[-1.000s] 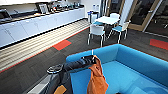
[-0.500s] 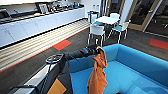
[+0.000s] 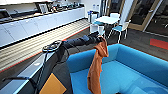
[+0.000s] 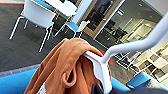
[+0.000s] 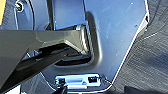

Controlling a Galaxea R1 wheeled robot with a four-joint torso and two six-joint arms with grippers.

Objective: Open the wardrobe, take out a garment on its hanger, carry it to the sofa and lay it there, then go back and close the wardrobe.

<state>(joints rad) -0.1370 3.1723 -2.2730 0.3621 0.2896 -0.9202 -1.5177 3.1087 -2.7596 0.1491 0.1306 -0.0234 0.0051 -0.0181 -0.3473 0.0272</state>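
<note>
The left gripper (image 3: 99, 39) is stretched out over the blue sofa (image 3: 140, 65), clamped on the white hanger (image 4: 102, 67), so the orange hoodie (image 3: 96, 67) hangs clear above the seat, probably to drop it flat. The right gripper's still, holding nothing; can't tell whether it's open or closed.

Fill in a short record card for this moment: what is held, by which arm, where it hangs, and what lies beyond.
Held item: orange hoodie on a white hanger
Arm: left, stretched forward, left end effector at the hanger
Position: hoodie hangs above the blue sofa seat, lower end near the cushion
Beyond: white table with white-and-teal chairs; white cabinets along the wall
</note>
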